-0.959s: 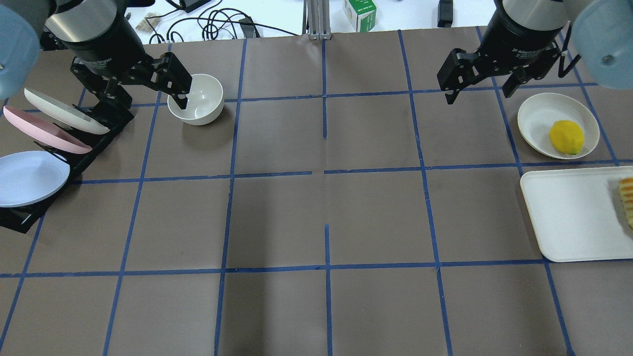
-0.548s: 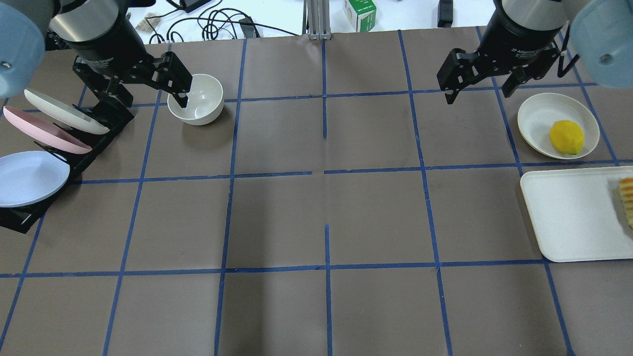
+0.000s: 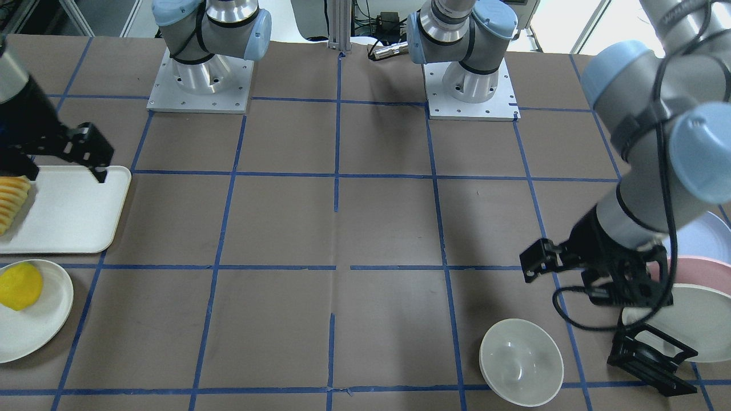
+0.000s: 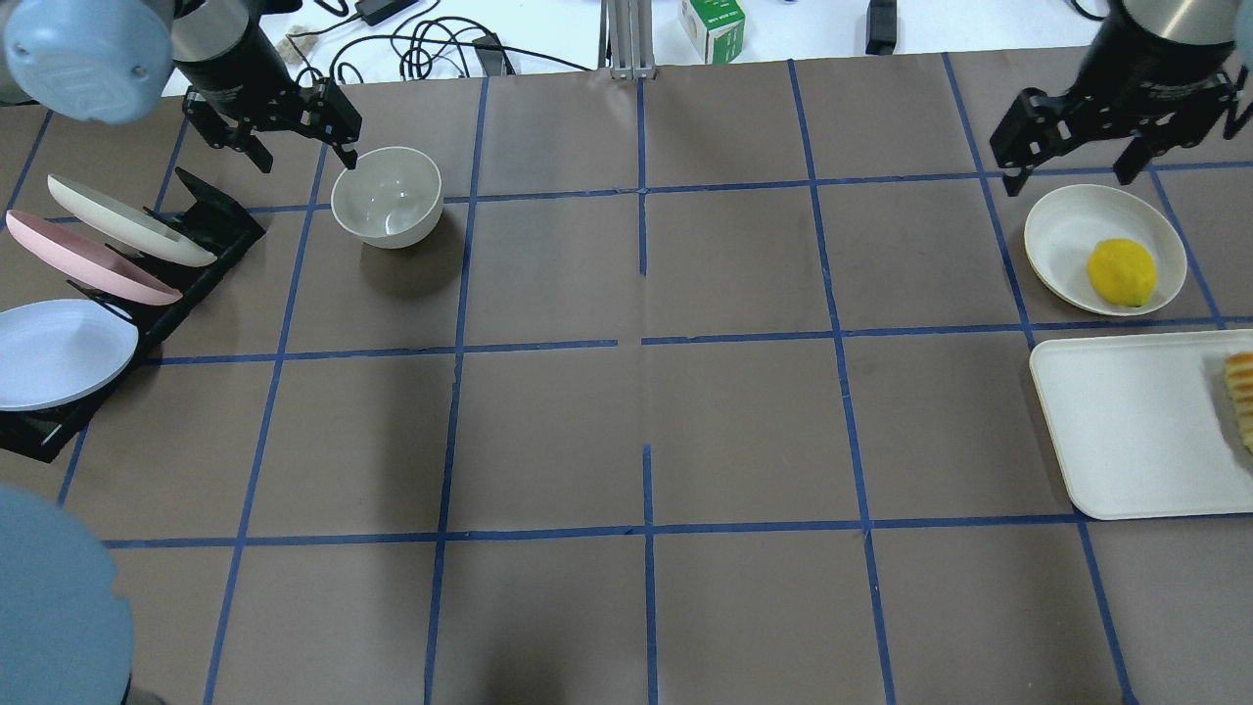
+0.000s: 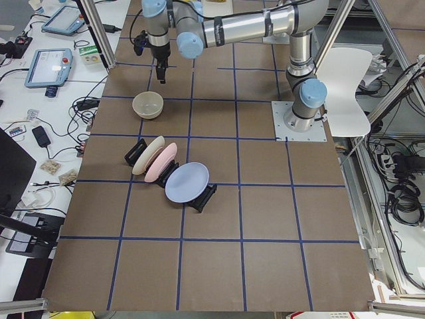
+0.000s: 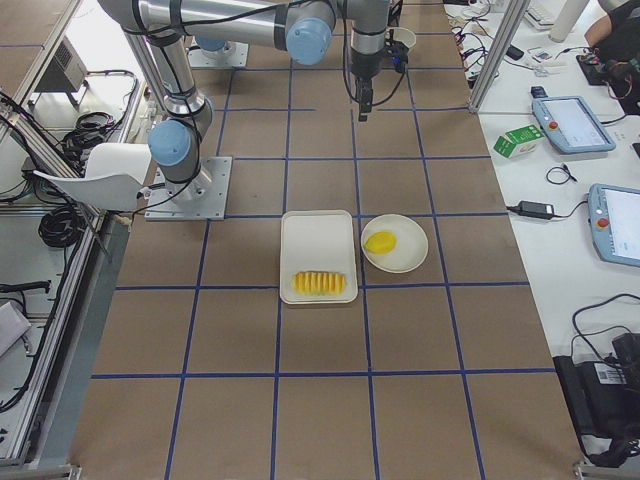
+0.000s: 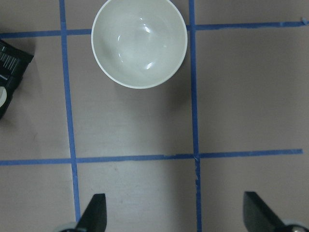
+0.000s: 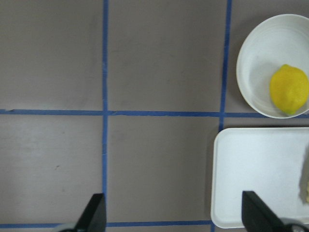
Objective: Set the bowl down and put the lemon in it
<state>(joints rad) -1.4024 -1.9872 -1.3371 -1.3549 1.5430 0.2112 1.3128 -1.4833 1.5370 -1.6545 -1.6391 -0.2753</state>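
The cream bowl [image 4: 387,196] stands upright and empty on the table at the far left; it also shows in the front view [image 3: 521,362] and the left wrist view [image 7: 139,42]. My left gripper [image 4: 306,160] is open and empty, raised just behind and left of the bowl, not touching it. The yellow lemon [image 4: 1122,271] lies on a shallow cream plate [image 4: 1062,230] at the far right, also in the right wrist view [image 8: 288,89]. My right gripper [image 4: 1067,179] is open and empty, raised above the plate's far edge.
A black rack [image 4: 210,230] with cream, pink and blue plates stands left of the bowl. A white tray [image 4: 1126,431] with a ridged piece of bread lies nearer than the lemon's plate. Cables and a green box [image 4: 713,26] lie beyond the table's far edge.
My left gripper has come down and moved back; the bowl stays in place. My right gripper has shifted right, over the plate's far edge.
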